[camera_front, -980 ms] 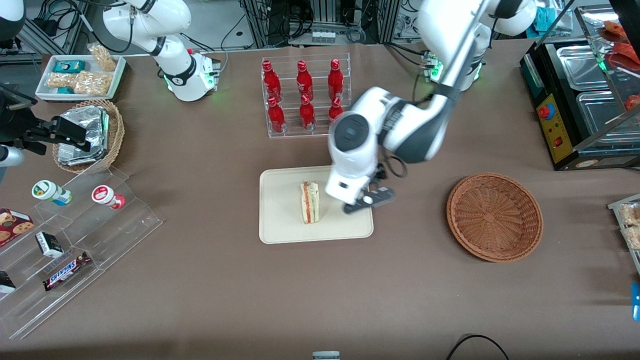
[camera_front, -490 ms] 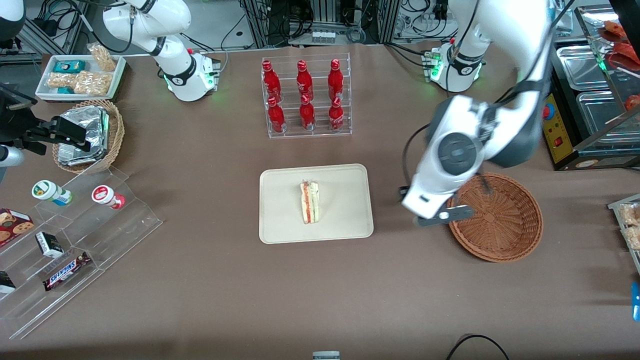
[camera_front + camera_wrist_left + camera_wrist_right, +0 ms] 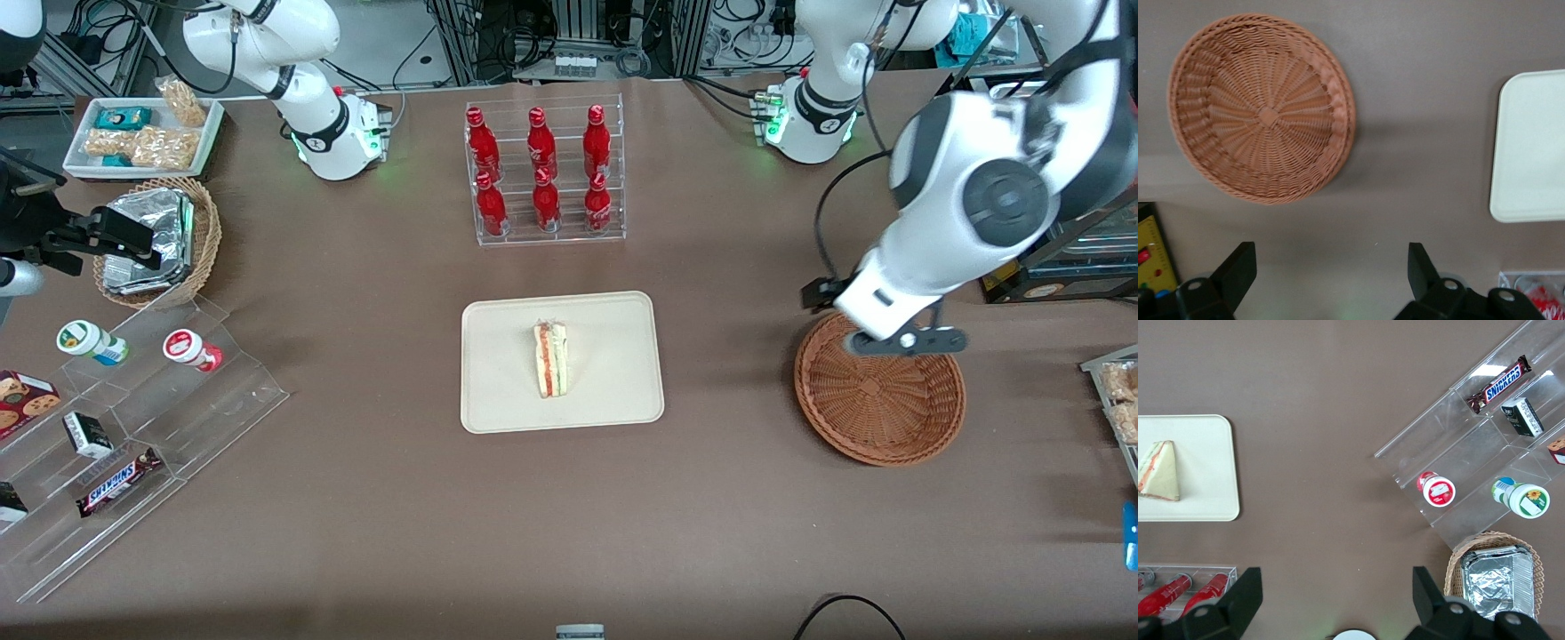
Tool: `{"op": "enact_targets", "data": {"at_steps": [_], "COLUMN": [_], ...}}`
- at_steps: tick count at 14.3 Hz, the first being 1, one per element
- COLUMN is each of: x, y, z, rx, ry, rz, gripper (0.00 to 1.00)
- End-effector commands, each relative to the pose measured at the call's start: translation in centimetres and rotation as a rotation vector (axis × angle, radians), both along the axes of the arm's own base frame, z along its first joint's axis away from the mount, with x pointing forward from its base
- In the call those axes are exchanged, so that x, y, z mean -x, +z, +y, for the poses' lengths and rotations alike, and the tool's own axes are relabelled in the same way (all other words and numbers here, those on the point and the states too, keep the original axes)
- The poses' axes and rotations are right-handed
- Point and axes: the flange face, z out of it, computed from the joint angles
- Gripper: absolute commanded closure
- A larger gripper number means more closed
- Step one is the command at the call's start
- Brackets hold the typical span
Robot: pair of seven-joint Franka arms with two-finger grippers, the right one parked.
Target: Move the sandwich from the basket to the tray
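The sandwich [image 3: 551, 359], a white bread wedge with red and green layers, lies in the middle of the cream tray [image 3: 498, 400]; it also shows in the right wrist view [image 3: 1159, 472] on the tray [image 3: 1211, 467]. The reddish-brown wicker basket [image 3: 880, 400] is empty, toward the working arm's end of the table. My left gripper [image 3: 902, 341] is open and empty, raised above the basket's rim farther from the front camera. In the left wrist view the basket [image 3: 1261, 110] and one end of the tray [image 3: 1531, 147] show, with the open gripper [image 3: 1331, 267] over bare table.
A clear rack of red bottles [image 3: 542, 173] stands farther from the front camera than the tray. A paler wicker basket of foil packs [image 3: 156, 240], a white snack tray [image 3: 142, 133] and a clear stepped shelf [image 3: 133, 427] lie toward the parked arm's end. A black appliance [image 3: 1031, 178] stands by the working arm.
My left gripper has moved from above the tray, beside the sandwich, sideways to above the basket and risen. The sandwich stays on the tray.
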Motion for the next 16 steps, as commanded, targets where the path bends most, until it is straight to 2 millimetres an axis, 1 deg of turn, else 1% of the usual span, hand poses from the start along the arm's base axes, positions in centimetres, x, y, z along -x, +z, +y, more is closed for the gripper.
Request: {"op": "enact_targets", "data": {"at_steps": [1, 4, 7, 8, 9, 10, 11, 13, 16], "x": [1.6, 1.7, 2.3, 2.4, 2.6, 2.7, 2.8, 2.8, 2.8], "y": [2.9, 5.6, 8.0, 8.6, 9.6, 10.1, 10.8, 11.1, 11.1], "z": [3.1, 5.6, 7.2, 8.1, 8.6, 8.8, 8.8, 9.0, 9.8], "rx": [0.057, 0.071, 0.078, 0.076, 0.071, 0.067, 0.064, 0.063, 0.069], "ry": [-0.052, -0.089, -0.132, -0.127, -0.119, -0.115, -0.106, -0.100, -0.080], "rz": [0.001, -0.012, -0.053, -0.065, -0.086, -0.095, -0.114, -0.122, -0.121], "gripper": [0.00, 0.00, 0.00, 0.00, 0.00, 0.00, 0.00, 0.00, 0.00]}}
